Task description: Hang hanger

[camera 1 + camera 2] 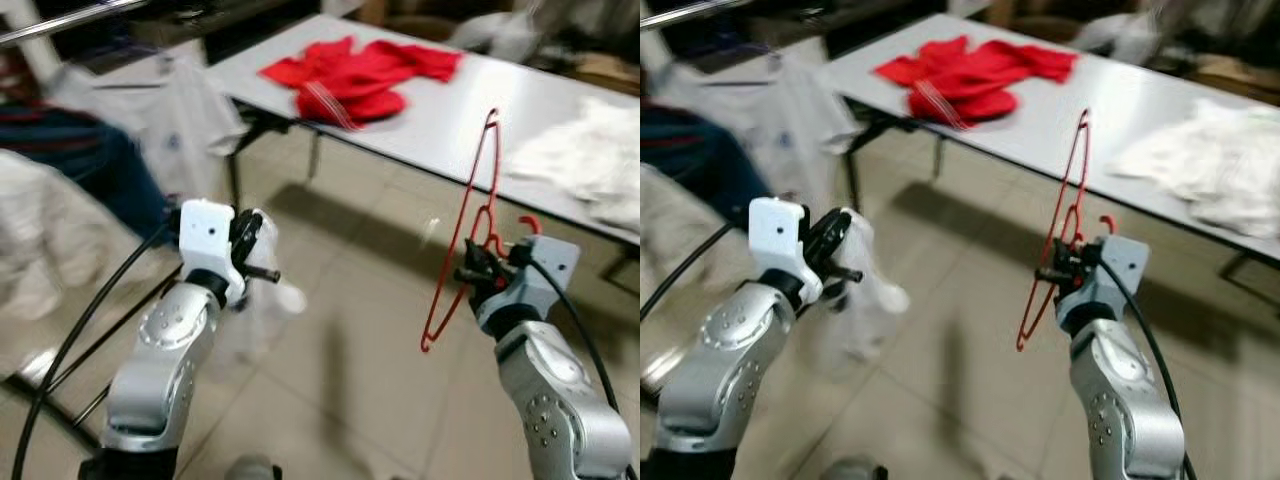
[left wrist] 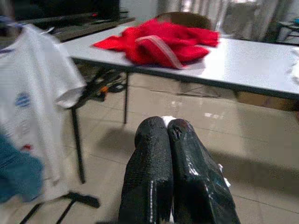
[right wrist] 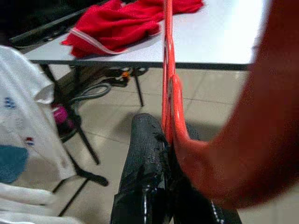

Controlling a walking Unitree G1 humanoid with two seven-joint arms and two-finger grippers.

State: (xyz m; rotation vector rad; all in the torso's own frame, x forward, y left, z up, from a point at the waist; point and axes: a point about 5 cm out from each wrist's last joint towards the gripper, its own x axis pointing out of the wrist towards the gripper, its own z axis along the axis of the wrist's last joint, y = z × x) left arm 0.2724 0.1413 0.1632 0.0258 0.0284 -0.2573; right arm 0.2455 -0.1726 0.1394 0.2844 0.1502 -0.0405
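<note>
Stretching across the back, a smooth grey table [image 1: 450, 120] carries a crumpled red garment [image 1: 355, 75] and white cloth [image 1: 590, 160]. A white shirt [image 2: 35, 88] hangs on a rack, clearest in the left wrist view. The right gripper [image 1: 478, 272] clamps a thin red wire hanger [image 1: 470, 225], upright above the tiled floor [image 1: 350, 340]. The left gripper [image 2: 168, 135] is pressed closed; something white shows at its fingertips.

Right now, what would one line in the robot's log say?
right gripper: shut on thin red wire hanger, held upright | left gripper: shut on white cloth | hanger: not yet hung
</note>
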